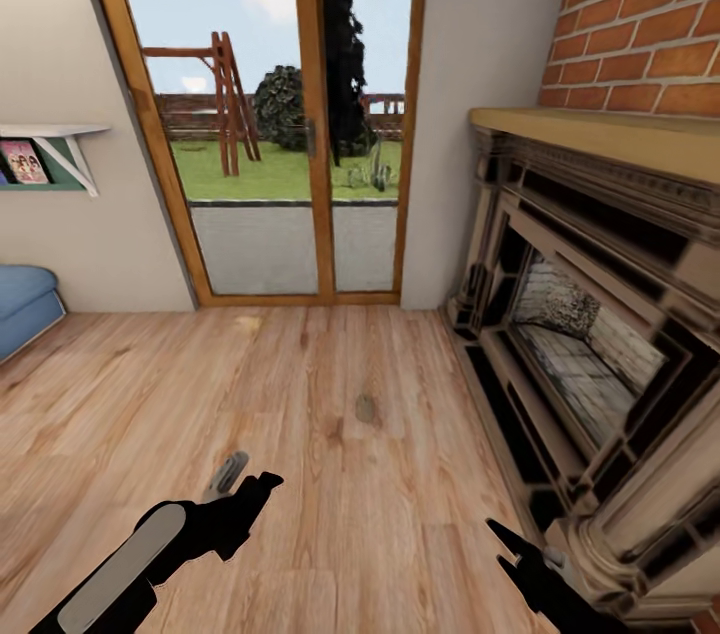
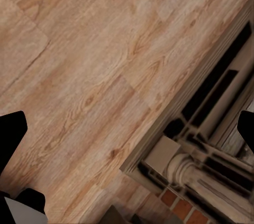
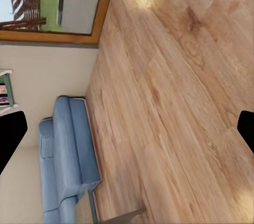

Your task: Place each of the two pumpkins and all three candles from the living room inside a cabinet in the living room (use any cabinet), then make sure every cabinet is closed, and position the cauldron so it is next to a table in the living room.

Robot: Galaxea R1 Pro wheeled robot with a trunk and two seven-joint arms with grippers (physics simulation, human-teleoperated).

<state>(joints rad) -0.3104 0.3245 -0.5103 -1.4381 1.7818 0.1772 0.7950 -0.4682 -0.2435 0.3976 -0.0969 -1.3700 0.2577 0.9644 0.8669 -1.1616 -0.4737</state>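
Head view: both black grippers, left (image 1: 262,486) and right (image 1: 497,530), hang spread and empty over pale wooden plank floor (image 1: 330,474) beside the stone fireplace (image 1: 590,344).

Matte black arms; left arm (image 1: 150,554) carries grey oblong panel.

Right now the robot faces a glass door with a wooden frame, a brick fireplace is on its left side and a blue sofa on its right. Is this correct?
Not quite: the sides are swapped. In the head view the glass door is ahead, but the brick fireplace stands on the robot's right and the blue sofa on its left.
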